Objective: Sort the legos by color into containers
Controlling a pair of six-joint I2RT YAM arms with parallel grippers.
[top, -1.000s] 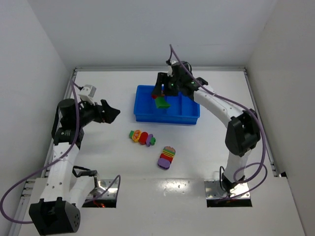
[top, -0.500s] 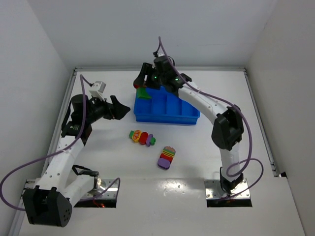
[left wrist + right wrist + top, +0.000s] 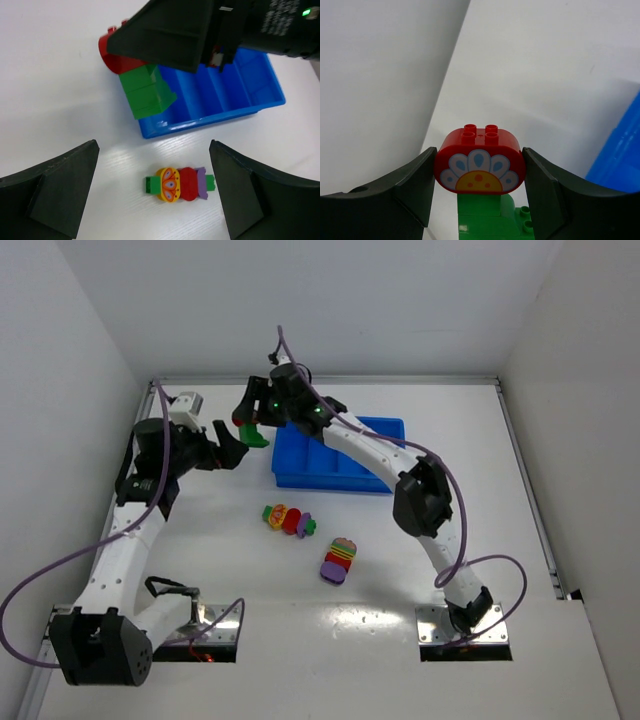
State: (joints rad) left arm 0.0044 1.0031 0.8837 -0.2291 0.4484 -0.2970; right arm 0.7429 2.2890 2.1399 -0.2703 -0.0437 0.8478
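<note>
My right gripper (image 3: 250, 420) is shut on a clump of a red flower brick (image 3: 479, 161) on green bricks (image 3: 485, 217). It holds the clump in the air just past the left end of the blue tray (image 3: 340, 462). The left wrist view also shows the held clump (image 3: 147, 92) and the tray (image 3: 225, 92). My left gripper (image 3: 231, 444) is open and empty, close beside that clump. Below its fingers a green, yellow, red and purple clump (image 3: 180, 184) lies on the table (image 3: 288, 519). A second striped clump (image 3: 339, 560) lies nearer the front.
The back wall's corner runs close behind the two grippers. The left side wall rises beside the left arm. The right arm stretches across above the tray from the right.
My right gripper has swung left with the red and green clump, from above the tray to past its left end. My left gripper has stayed about where it was.
</note>
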